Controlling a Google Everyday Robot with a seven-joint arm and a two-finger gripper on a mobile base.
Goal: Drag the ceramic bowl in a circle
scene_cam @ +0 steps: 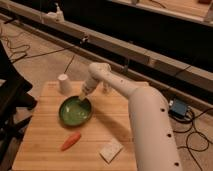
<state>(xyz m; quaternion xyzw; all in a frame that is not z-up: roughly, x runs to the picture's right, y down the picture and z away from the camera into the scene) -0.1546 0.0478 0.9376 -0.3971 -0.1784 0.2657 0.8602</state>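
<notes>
The ceramic bowl (75, 111) is wide, shallow and glossy green, and sits left of centre on the wooden table (112, 125). My white arm reaches from the lower right up and over to it. My gripper (83, 95) points down at the bowl's far right rim and touches it there. The bowl is empty inside.
A small white cup (64, 83) stands at the table's back left, just behind the bowl. An orange carrot (70, 141) lies in front of the bowl. A pale square sponge (110, 150) lies near the front edge. Cables and a blue box (178, 108) are on the floor at right.
</notes>
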